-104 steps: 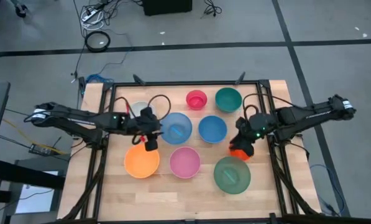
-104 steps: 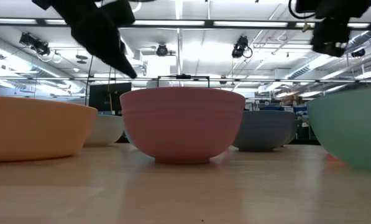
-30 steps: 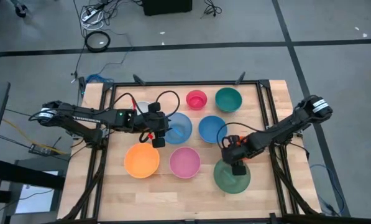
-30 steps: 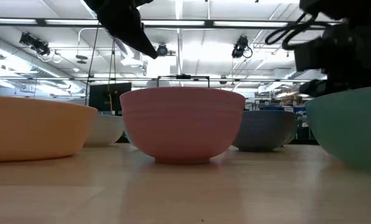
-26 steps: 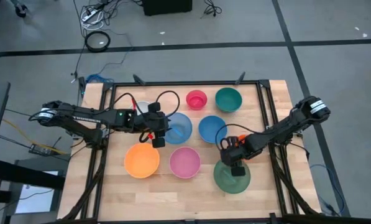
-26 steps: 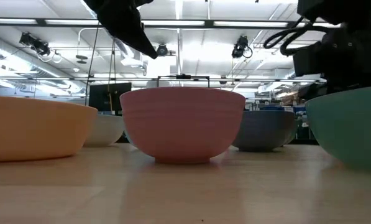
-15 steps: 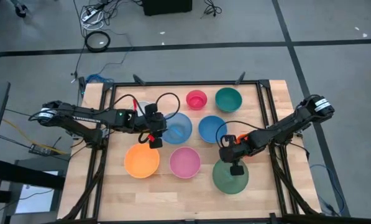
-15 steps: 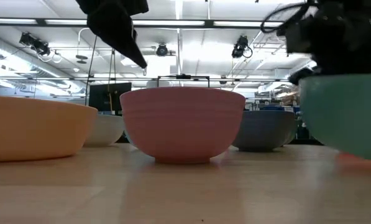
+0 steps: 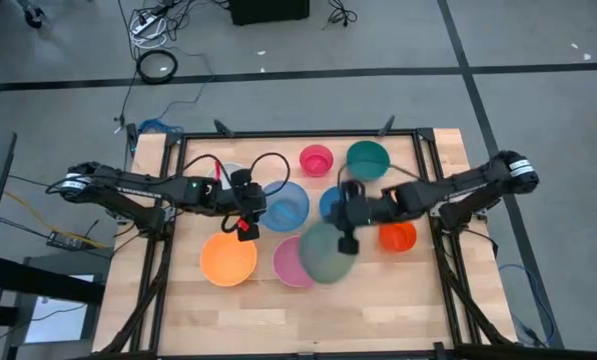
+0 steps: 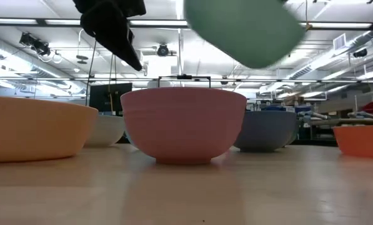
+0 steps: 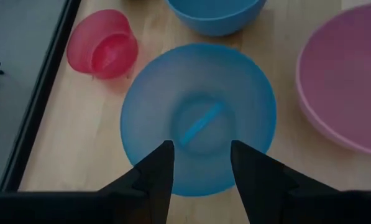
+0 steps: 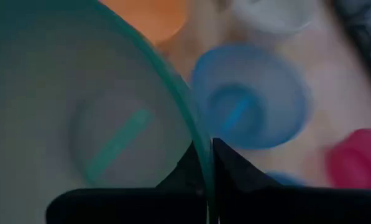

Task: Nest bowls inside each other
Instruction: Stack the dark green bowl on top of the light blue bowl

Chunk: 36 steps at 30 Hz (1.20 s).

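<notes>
The right hand (image 9: 344, 243) pinches the big green bowl (image 9: 326, 253) by its rim, up off the desk (image 9: 418, 305), beside the pink bowl (image 9: 286, 260), probably to drop inside the left blue bowl; the left hand (image 9: 244, 230) waits open over the blue bowl (image 9: 286, 203)

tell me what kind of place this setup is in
Probably a robotics lab or workshop: a framed wooden table on a grey floor with loose cables, and beyond it a big hall with ceiling strip lights and mounted cameras.
</notes>
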Each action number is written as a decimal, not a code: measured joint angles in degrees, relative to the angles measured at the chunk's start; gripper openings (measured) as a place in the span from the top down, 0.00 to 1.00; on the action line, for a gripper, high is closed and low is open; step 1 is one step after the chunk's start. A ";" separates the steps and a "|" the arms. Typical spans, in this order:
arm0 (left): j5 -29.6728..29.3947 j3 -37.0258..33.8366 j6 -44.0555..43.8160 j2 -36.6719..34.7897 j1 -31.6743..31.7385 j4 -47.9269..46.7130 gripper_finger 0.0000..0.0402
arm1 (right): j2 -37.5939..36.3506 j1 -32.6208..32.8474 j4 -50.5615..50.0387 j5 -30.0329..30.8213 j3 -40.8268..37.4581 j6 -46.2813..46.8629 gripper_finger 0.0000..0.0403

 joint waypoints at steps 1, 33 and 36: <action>0.00 0.00 -0.51 -0.63 -0.32 -0.29 0.58 | 0.00 -1.33 0.96 0.52 0.57 -0.16 1.00; -9.79 1.57 -20.17 -22.71 -5.87 -6.71 0.58 | 25.86 -22.80 14.75 -14.43 12.84 11.54 1.00; -9.72 1.55 -20.27 -22.29 -5.87 -7.05 0.58 | 26.77 -23.32 11.83 -12.57 14.25 10.62 1.00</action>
